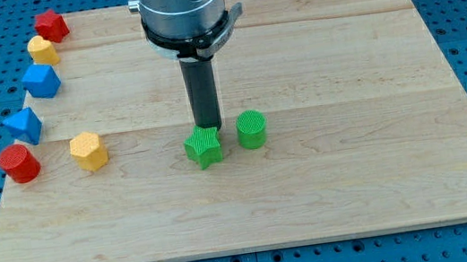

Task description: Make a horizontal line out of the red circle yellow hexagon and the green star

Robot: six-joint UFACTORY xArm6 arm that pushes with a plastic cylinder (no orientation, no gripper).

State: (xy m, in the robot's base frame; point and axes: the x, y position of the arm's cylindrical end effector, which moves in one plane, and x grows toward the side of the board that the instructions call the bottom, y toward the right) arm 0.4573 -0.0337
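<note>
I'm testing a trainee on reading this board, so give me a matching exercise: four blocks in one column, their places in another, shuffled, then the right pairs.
Blocks:
1. green star
2. green cylinder
3. red circle
4. yellow hexagon

Places:
A. nearest the view's left edge
B. right of the star
C. just below my tip
D. just right of the red circle

Pairs: 1-C, 2-B, 3-A, 4-D

My tip (209,130) sits right behind the green star (204,147) at centre frame, green cylinder (251,129) just right.
</note>
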